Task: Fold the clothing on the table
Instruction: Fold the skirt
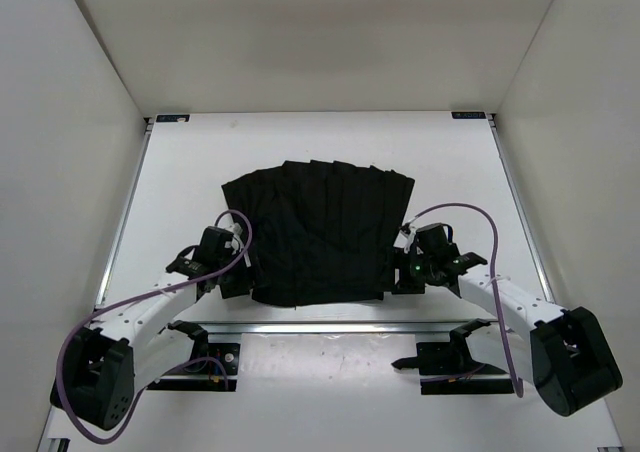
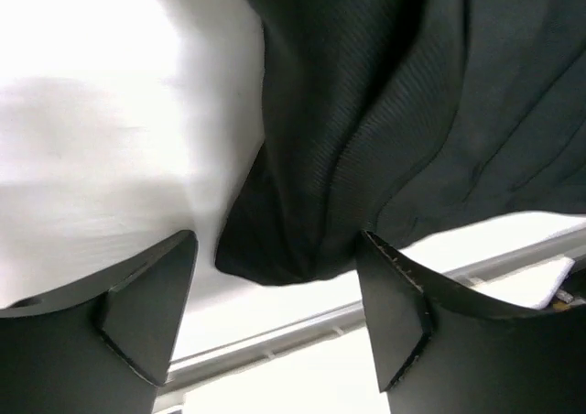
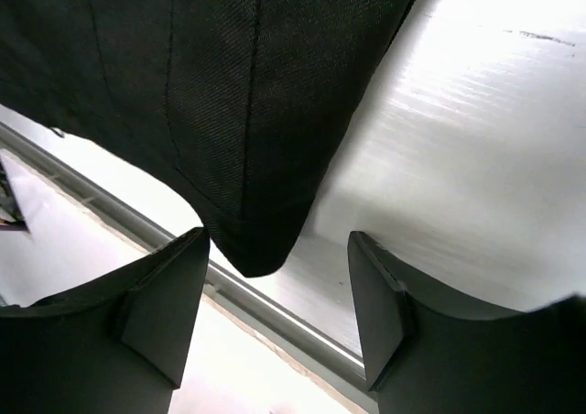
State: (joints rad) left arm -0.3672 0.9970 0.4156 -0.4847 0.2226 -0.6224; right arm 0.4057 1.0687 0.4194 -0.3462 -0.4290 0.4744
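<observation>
The black clothing lies folded on the white table, its near edge close to the silver rail. My left gripper stands open at the clothing's near left corner. In the left wrist view that rumpled corner hangs just beyond the gap between the fingers, touching neither. My right gripper stands open at the near right corner. In the right wrist view the rounded corner lies free, just ahead of the fingers.
White walls close in the table on the left, right and back. The rail runs a little nearer than both grippers. The arm bases and cables sit below the rail at the near edge.
</observation>
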